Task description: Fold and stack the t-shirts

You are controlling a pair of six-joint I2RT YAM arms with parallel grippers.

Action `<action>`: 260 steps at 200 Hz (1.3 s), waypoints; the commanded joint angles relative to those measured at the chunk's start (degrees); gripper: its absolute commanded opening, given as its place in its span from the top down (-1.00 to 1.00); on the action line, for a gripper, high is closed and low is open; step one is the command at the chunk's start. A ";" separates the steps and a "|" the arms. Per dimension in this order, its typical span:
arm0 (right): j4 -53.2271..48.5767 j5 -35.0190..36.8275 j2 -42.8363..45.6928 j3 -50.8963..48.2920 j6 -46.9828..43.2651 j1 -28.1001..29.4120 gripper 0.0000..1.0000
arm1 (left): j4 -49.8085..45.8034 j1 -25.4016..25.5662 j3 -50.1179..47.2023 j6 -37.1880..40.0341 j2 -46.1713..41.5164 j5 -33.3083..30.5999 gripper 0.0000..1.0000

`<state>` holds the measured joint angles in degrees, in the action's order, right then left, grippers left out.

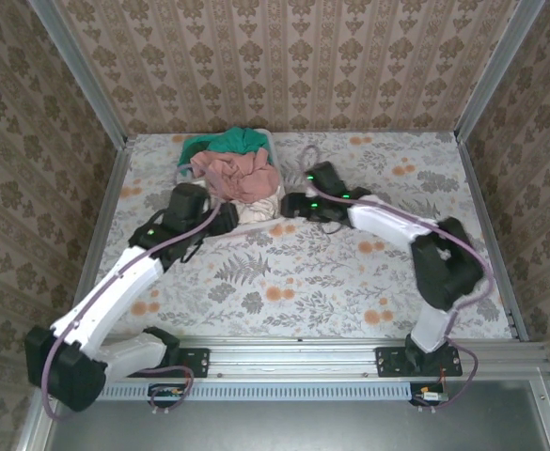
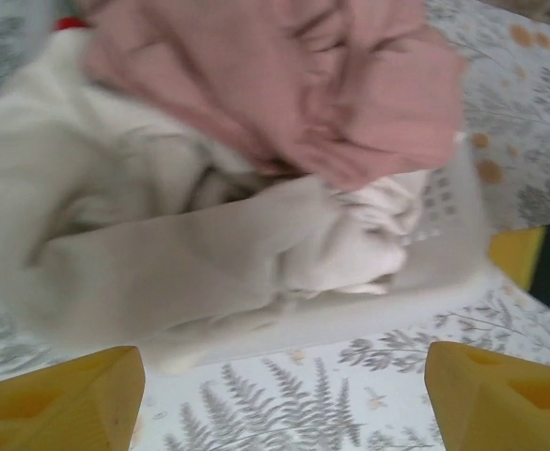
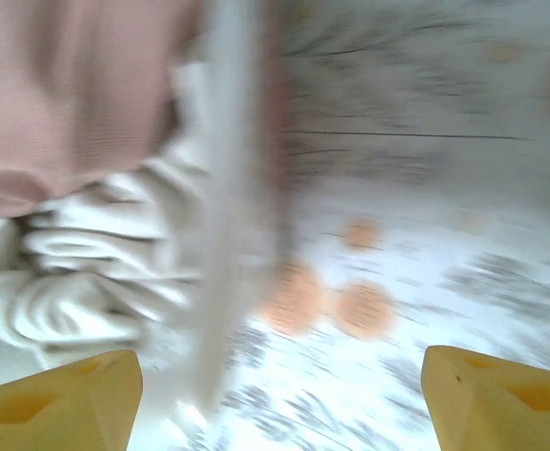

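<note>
Hovering beside a basket at the far middle of the table, left claw and right claw both spread wide, empty. Heaped inside: pink tee on top, teal tee behind, cream tee spilling over the near rim. Seemingly barely begun: no folding, no stacking yet.

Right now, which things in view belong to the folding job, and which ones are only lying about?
For the job: pink t-shirt, teal-green t-shirt, cream t-shirt, all still heaped together unfolded.

Just there: white laundry basket, floral table cover, patterned walls.
</note>
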<state>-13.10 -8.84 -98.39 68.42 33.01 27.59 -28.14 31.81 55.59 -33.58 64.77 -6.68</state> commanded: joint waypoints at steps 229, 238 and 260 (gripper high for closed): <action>-2.55 -0.33 38.45 -32.30 -2.98 -23.55 -0.70 | -7.18 -8.71 18.16 13.90 35.28 -12.00 1.00; -2.30 -0.23 38.21 -32.30 -2.82 -23.64 -0.71 | -6.29 -10.28 18.38 17.25 35.61 -12.38 1.00; -2.15 0.25 37.57 -32.00 -2.53 -23.81 -0.71 | -3.90 -13.41 20.05 25.94 37.93 -12.33 1.00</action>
<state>-16.01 -9.04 -60.18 36.97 30.20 4.27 -34.83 20.64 74.67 -18.17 101.65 -18.26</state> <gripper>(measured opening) 0.852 0.176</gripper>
